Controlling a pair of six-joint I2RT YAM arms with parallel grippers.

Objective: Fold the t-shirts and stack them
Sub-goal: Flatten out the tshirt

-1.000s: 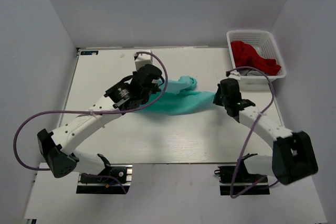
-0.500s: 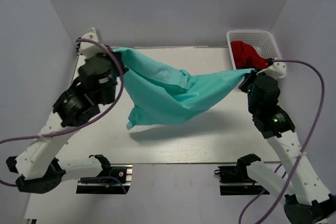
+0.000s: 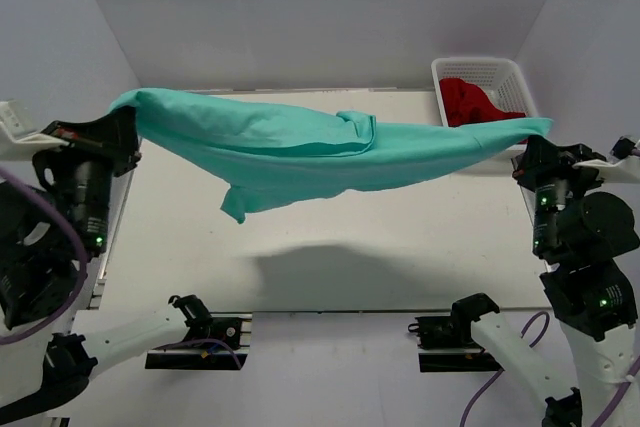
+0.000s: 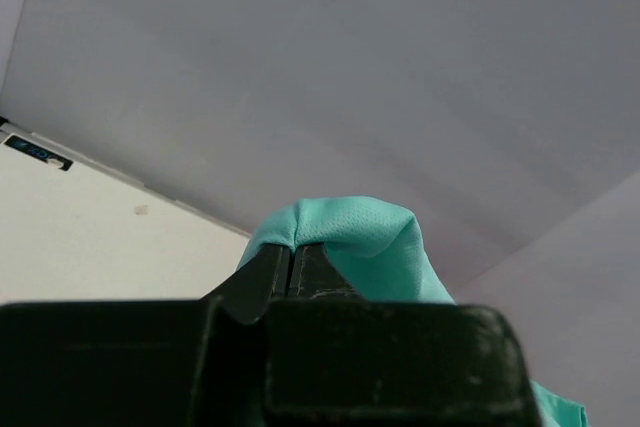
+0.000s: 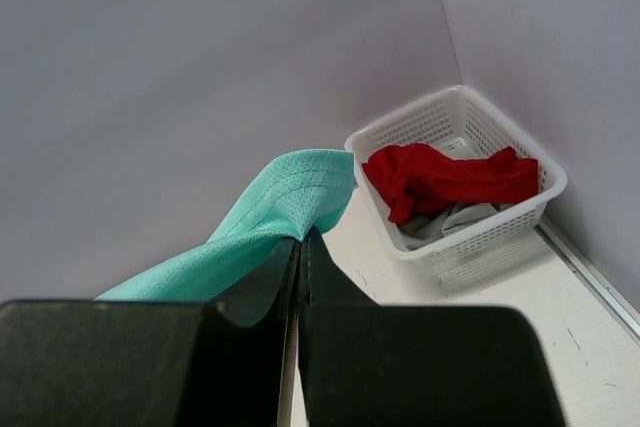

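I hold the green shirt (image 3: 300, 152) up over the table (image 3: 350, 257), stretched between both arms. The left gripper (image 4: 291, 252) is pinched tight on one end and the right gripper (image 5: 300, 242) on the other. The cloth is thin and soft, and it sags. I think this is the spreading step. Next I must lay it down flat and smooth.

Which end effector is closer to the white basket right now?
Right. The right end effector holds one end of the turquoise shirt close by the white basket; the left end effector grips the other end, far off to the left.
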